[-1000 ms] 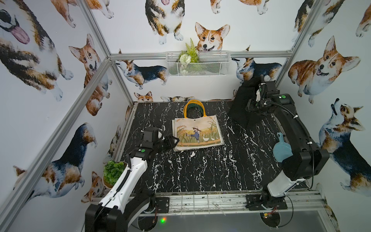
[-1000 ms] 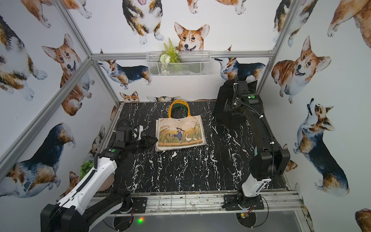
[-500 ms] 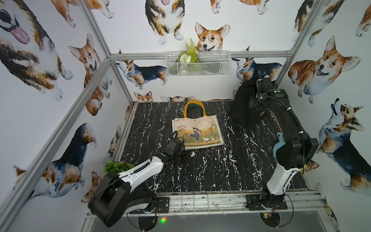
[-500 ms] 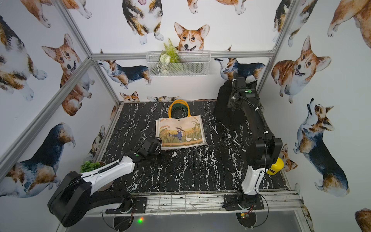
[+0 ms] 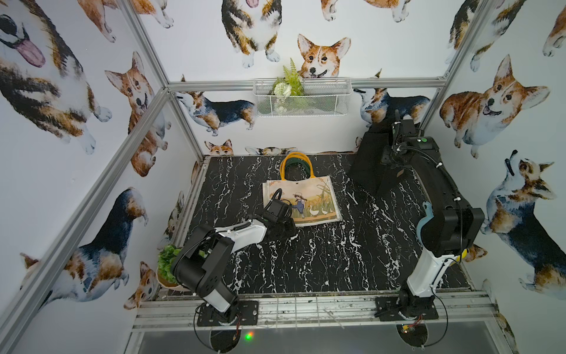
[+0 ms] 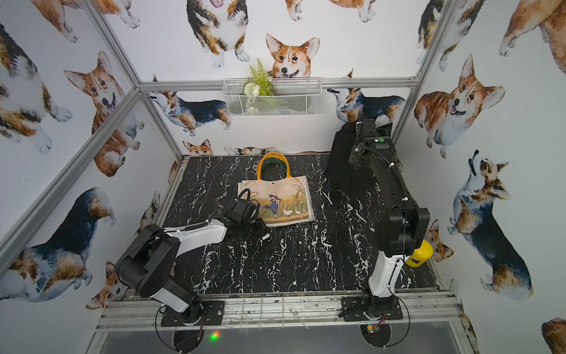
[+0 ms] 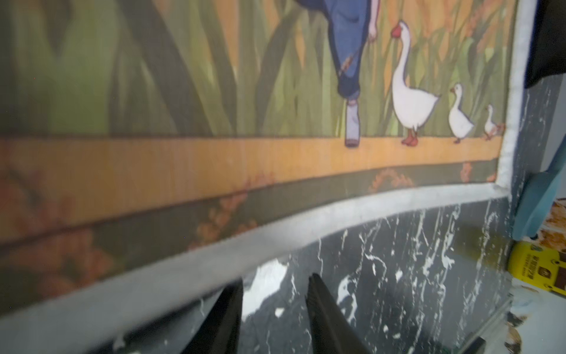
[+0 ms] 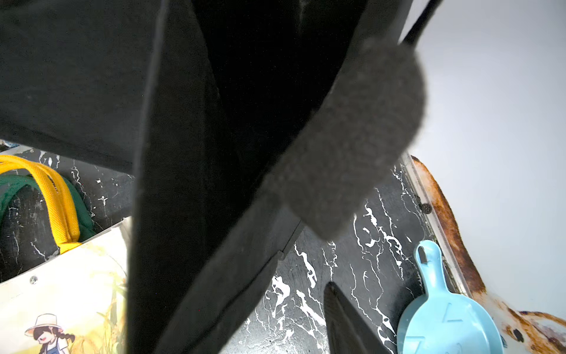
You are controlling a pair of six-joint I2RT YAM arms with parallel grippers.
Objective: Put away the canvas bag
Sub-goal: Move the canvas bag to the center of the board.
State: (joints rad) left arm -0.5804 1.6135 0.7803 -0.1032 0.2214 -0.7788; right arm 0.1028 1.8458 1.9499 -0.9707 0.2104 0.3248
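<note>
On the black marble table, the left gripper sits low at the 7 o'clock corner of the canvas bag. Its two fingers are a little apart, with only table between them, just beside the bag's pale hem. The bag lies flat, picture side up, slightly toward 12 o'clock from the table's middle, with its handles pointing to 12 o'clock. At 2 o'clock from it stands a black fabric bin. The right gripper is at the bin's rim, and I cannot tell if it grips the cloth.
</note>
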